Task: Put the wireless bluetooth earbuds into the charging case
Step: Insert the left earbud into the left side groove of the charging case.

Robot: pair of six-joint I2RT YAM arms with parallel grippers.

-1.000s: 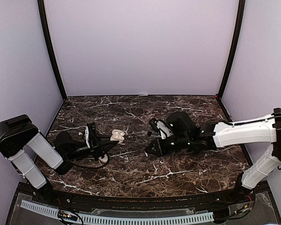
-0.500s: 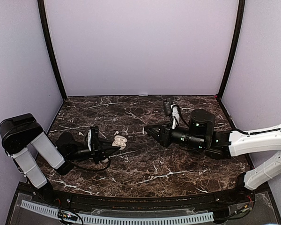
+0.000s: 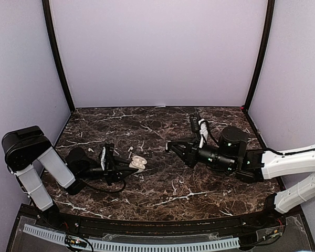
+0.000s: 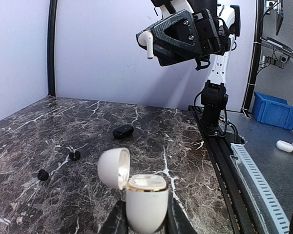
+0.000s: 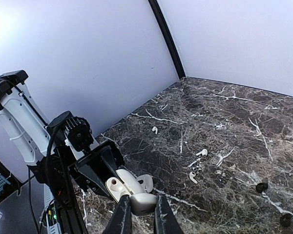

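Note:
My left gripper [image 4: 146, 210] is shut on a white charging case [image 4: 146, 199] held upright, its lid [image 4: 114, 168] hinged open to the left. The top view shows that case [image 3: 138, 164] low over the table's left half. My right gripper [image 5: 141, 204] is shut on a white earbud [image 5: 143, 203]. In the left wrist view this earbud [image 4: 147, 44] hangs stem down from the right gripper [image 4: 154, 41], high above and beyond the case. In the top view the right gripper [image 3: 169, 147] is right of the case and apart from it.
Three loose white earbuds [image 5: 155, 129] [image 5: 202, 152] [image 5: 192, 177] lie on the marble table [image 3: 163, 194]. Two black earbuds [image 4: 74, 155] [image 4: 43, 174] and a shut black case [image 4: 123, 130] lie further out. Purple walls enclose three sides.
The right arm swung back and up, lifting its gripper and earbud off the table's middle. The left gripper turned and carried the open case a little to the right.

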